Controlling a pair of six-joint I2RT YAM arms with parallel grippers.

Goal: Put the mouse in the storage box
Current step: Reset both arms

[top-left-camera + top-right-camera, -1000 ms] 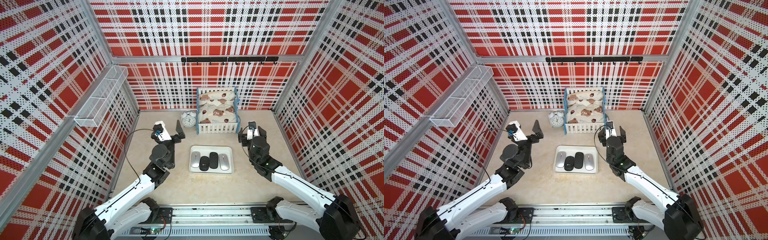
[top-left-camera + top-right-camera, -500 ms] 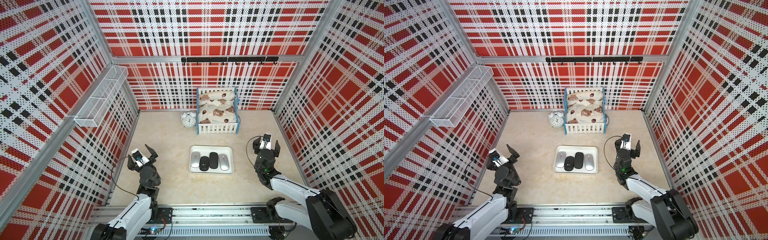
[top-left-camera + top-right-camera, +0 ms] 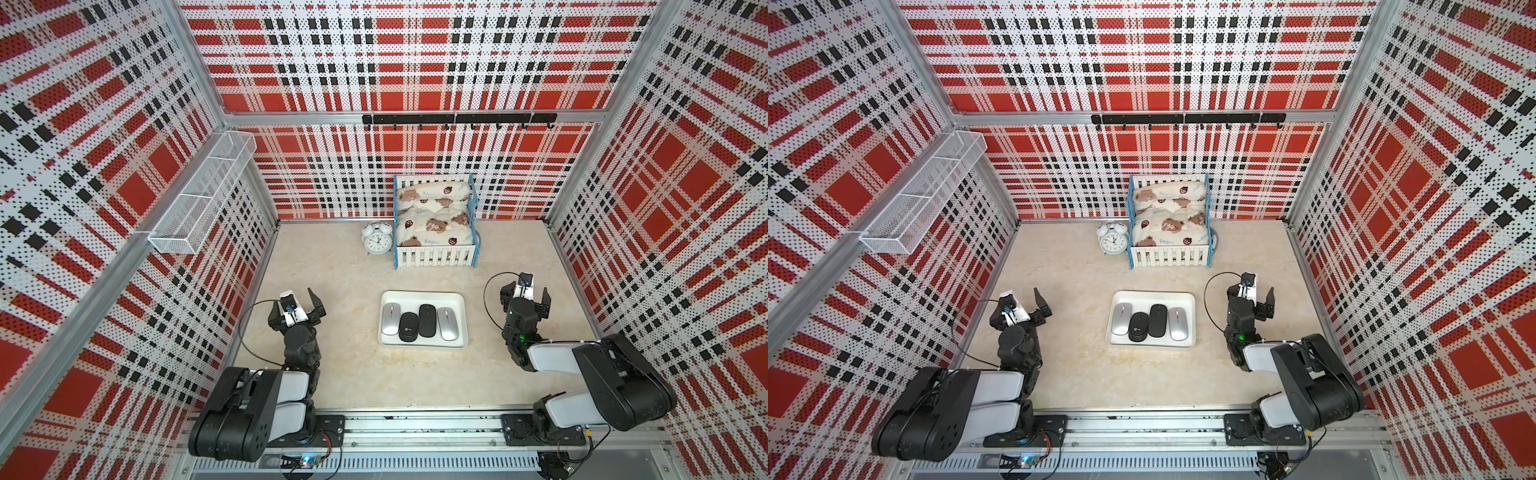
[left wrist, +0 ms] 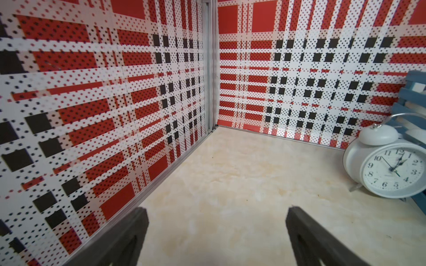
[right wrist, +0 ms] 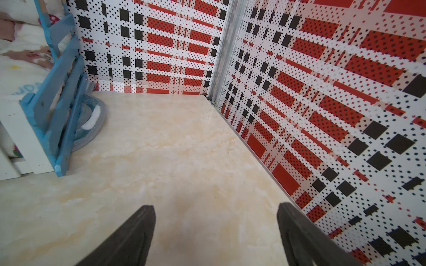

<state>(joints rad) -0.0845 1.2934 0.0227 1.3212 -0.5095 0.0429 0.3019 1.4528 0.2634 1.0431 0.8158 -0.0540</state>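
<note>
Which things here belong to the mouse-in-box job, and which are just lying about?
Job:
box
in it: silver mouse, black mouse, second black mouse, second silver mouse

Lying about:
clock
toy bed
wire basket on the wall
hook rail
</note>
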